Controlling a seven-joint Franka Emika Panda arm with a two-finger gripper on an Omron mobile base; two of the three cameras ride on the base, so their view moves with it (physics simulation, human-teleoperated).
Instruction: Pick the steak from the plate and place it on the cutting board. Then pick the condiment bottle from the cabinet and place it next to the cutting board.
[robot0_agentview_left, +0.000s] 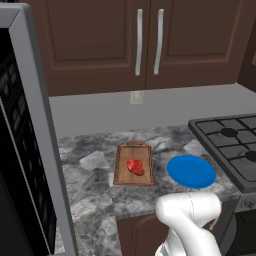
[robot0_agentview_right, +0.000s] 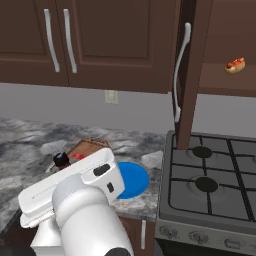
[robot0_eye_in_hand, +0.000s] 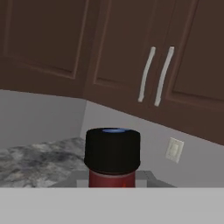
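Bottle (robot0_eye_in_hand: 112, 157) first: we see the condiment bottle held close before the hand camera, its black cap and a band of dark red sauce below it, and from the right base camera the same black cap peeks out just left of the arm, above the counter near the cutting board (robot0_agentview_right: 90, 147). The gripper itself is partly hidden in these frames, but its jaws are drawn in as far as they go, and we judge them clamped on the bottle's body below the cap.

We judge the bottle to be light, stiff and smooth-sided, so it could slip or twist in a two-finger pinch. A hold on the straight body under the cap, as we seem to have, looks sounder to us than one on the narrow neck. It stands tall on a small base, so we would set it down upright and gently, or it may topple.

Meanwhile the steak (robot0_agentview_left: 135, 167) lies on the cutting board, and the blue plate (robot0_agentview_left: 191, 171) sits bare just right of it, beside the stove (robot0_agentview_left: 235, 145). The cabinet (robot0_agentview_right: 192, 70) door at right stands open, with a hot dog (robot0_agentview_right: 235, 65) on its shelf.

No label, brand or writing is legible on the bottle or elsewhere.
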